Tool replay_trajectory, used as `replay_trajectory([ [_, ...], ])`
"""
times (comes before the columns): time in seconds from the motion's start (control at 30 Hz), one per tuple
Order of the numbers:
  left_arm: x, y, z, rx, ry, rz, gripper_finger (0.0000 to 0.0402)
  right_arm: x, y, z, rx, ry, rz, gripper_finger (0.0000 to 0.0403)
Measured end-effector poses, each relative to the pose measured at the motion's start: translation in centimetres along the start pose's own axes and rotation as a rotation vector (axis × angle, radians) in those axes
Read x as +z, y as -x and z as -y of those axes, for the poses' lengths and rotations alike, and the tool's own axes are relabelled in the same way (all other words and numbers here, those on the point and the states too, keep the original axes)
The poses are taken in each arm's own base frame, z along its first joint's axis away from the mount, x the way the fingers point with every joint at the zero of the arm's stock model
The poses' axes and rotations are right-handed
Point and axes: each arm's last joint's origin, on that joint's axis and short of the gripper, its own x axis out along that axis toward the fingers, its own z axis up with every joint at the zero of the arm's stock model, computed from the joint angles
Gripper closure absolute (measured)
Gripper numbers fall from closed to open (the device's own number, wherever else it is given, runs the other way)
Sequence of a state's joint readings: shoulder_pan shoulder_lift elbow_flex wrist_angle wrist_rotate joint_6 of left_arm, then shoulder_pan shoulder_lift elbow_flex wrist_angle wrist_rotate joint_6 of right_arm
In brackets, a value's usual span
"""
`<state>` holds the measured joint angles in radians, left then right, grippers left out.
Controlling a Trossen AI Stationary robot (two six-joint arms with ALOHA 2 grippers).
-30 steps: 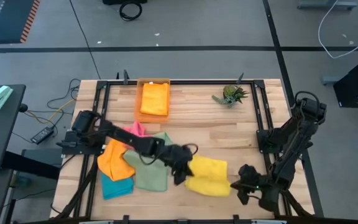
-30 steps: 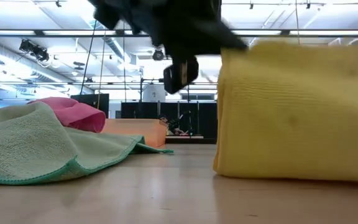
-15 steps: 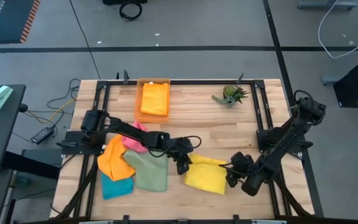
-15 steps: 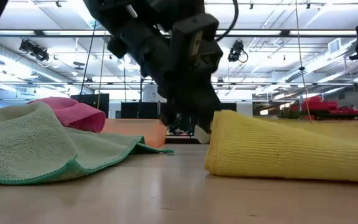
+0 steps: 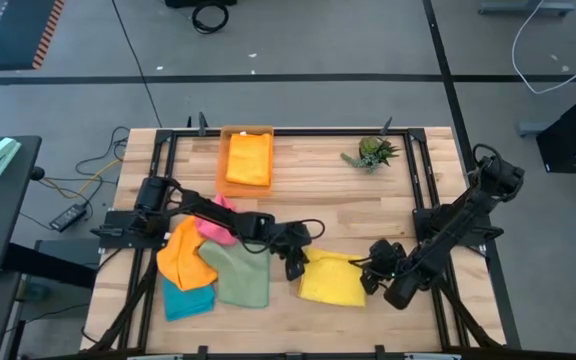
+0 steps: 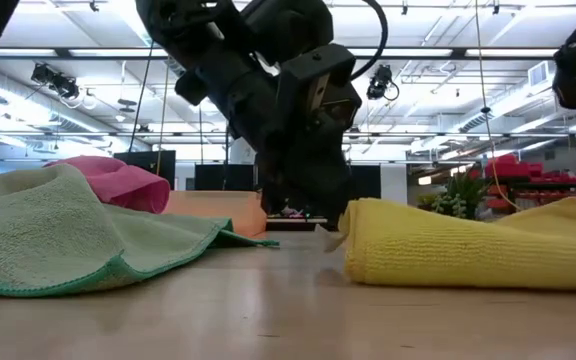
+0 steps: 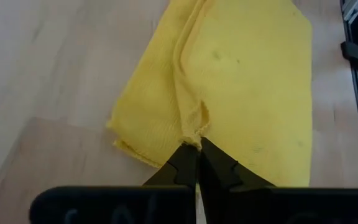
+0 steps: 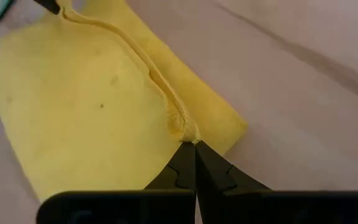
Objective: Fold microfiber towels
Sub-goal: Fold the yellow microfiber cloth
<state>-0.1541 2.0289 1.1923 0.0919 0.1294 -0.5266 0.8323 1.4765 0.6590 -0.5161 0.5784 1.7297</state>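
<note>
A soft yellow microfiber towel (image 5: 332, 280) lies folded over on the wooden table near the front edge, its doubled hem pinched at both ends. To its left sits a loose heap: a rumpled sage green towel (image 5: 240, 275), an orange towel (image 5: 184, 256), a pink towel (image 5: 218, 214) and a teal towel (image 5: 186, 300) underneath.

No legible text, seemingly.

Grey floor (image 5: 318, 40) with black tape lines, black cable coil (image 5: 209, 14), ceiling strip lights (image 6: 448, 8)
</note>
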Motion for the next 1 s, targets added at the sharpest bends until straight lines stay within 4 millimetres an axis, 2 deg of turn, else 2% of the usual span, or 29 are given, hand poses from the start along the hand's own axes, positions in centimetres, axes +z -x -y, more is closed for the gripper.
replay_trajectory([
  [0.17,0.5,0.1,-0.6,0.016,0.011,0.019,0.0396,0.5,-0.3,0.0,-0.021,-0.008,-0.003,0.0400],
  [0.43,0.7,0.2,-1.2,0.076,0.022,0.043,0.0371,0.5,-0.3,0.1,-0.023,-0.006,0.009,0.0388],
  [0.63,0.8,0.2,-1.3,0.110,0.004,0.063,0.0391,0.7,-0.2,0.0,-0.032,-0.007,0.027,0.0326],
  [0.83,1.0,0.3,-1.6,0.138,0.008,0.086,0.0386,1.4,1.6,-0.5,-0.027,0.001,0.027,0.0258],
  [0.9,1.2,0.3,-1.7,0.137,0.010,0.103,0.0382,1.5,2.1,-0.5,-0.001,-0.010,0.025,0.0258],
  [1.0,1.5,0.4,-1.8,0.134,0.012,0.125,0.0387,1.3,2.3,-0.7,0.019,-0.012,0.019,0.0313],
])
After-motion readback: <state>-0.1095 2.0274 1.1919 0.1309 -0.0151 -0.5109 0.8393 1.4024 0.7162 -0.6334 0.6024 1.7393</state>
